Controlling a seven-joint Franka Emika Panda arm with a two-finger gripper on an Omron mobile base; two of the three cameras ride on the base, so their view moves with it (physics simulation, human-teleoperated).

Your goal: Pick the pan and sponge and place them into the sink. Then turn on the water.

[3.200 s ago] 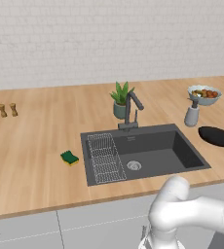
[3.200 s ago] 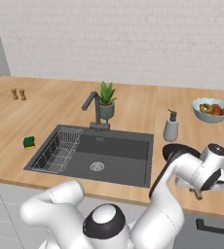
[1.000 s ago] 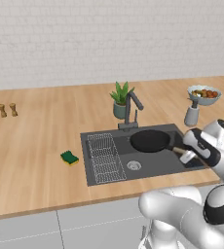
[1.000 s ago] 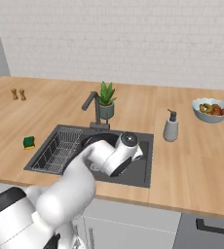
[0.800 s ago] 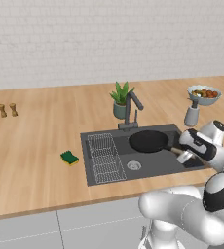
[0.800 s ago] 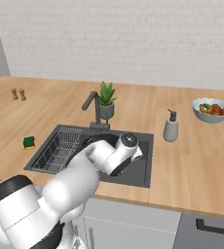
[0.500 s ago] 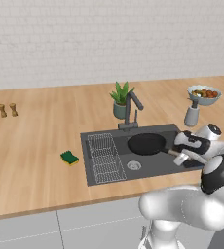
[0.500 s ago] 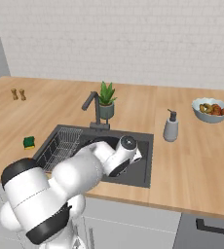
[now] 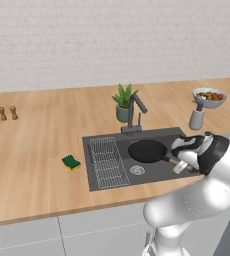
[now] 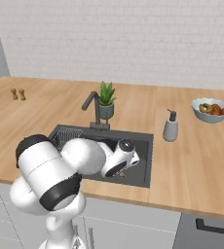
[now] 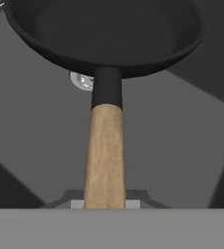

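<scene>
While the pan [image 9: 147, 150] is hanging over the sink [image 9: 99, 181], I'm clamping my gripper [image 11: 104, 197] on its handle, sponge [image 9: 71, 162] at nine o'clock.

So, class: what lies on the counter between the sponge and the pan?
In the left base view, the wire dish rack in the sink lies between the sponge and the pan.

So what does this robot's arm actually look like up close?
The arm is made of thick, rounded, glossy white segments joined by dark bands at the joints, like a chain of smooth tubes. No loose cables or markings are visible. It ends in a white hand, where the gripper has two small grey fingers.
</scene>
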